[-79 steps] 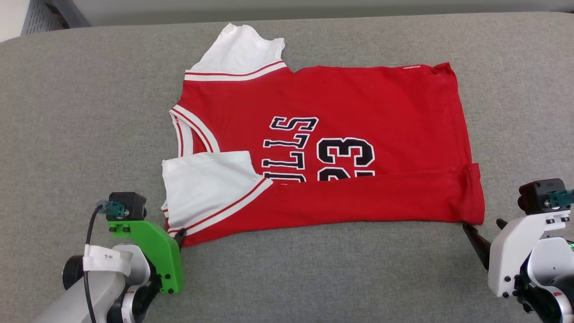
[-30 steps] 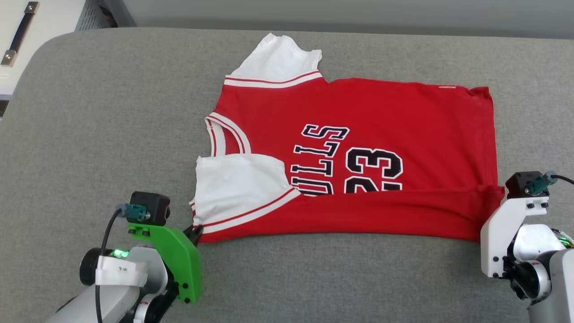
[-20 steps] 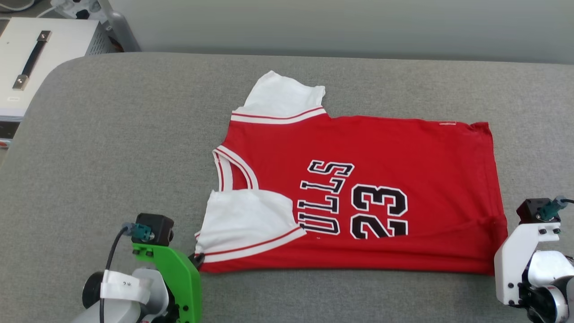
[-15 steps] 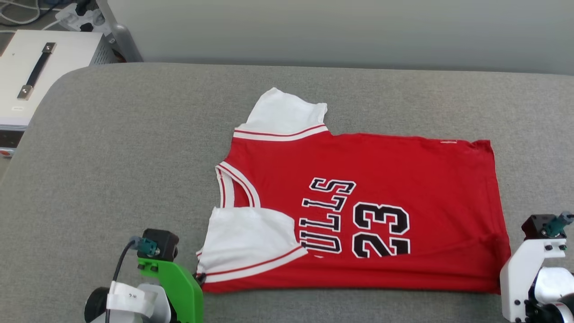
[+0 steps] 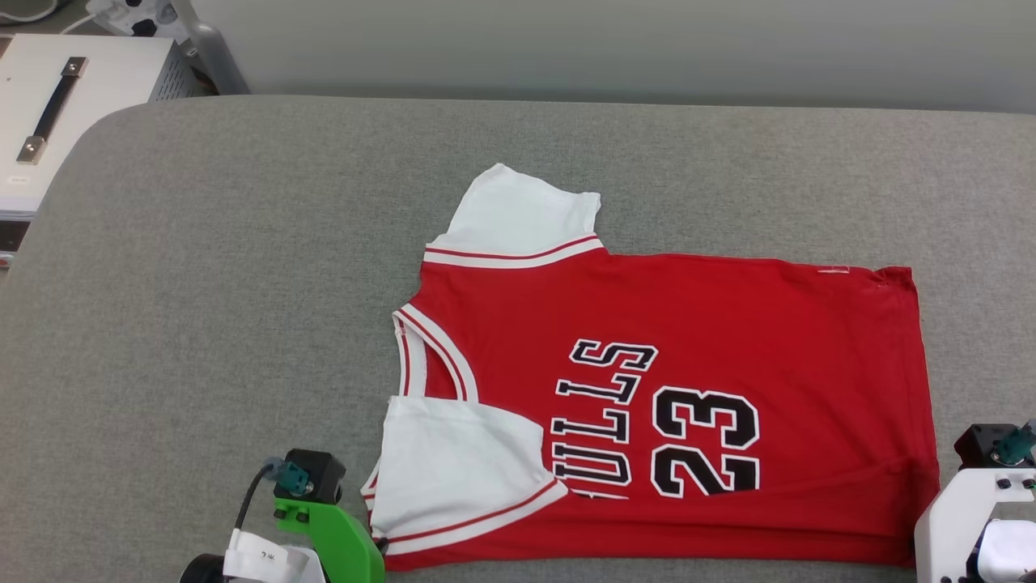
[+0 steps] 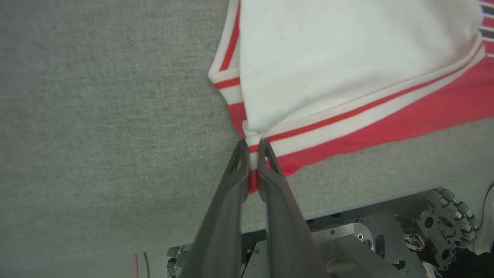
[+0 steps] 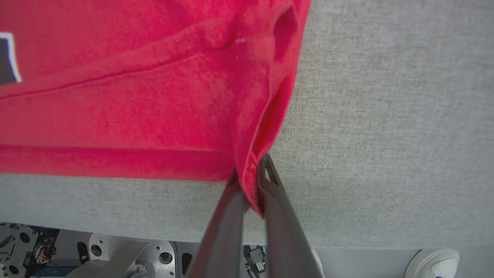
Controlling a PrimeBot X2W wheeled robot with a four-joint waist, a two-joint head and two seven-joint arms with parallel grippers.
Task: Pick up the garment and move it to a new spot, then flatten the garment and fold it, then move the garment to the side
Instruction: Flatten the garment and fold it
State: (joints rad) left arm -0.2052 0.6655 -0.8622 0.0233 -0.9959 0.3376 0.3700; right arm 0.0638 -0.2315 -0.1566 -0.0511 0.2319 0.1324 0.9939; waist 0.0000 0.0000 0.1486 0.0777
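The garment (image 5: 688, 324), a red jersey with white sleeves and a black "ULLS 23" print, lies flat on the grey table with its collar to the left. Its near edge is folded up over the bottom of the print. My left gripper (image 6: 252, 148) is shut on the near left corner, where the white sleeve's striped trim meets the red edge; in the head view it (image 5: 376, 544) sits under its green mount. My right gripper (image 7: 250, 170) is shut on the near right hem corner of the garment (image 7: 135, 96). Its white mount (image 5: 963, 526) hides the fingers in the head view.
The grey padded table (image 5: 202, 283) stretches wide to the left and behind the jersey. A white case with a black handle (image 5: 48, 105) stands off its far left corner. Below the near table edge are the robot's base (image 6: 366, 239) and a white shoe (image 7: 432, 264).
The head camera has shifted. Both grippers have closed on the near corners and drawn them toward me, so the folded flap is narrower and more of the print shows.
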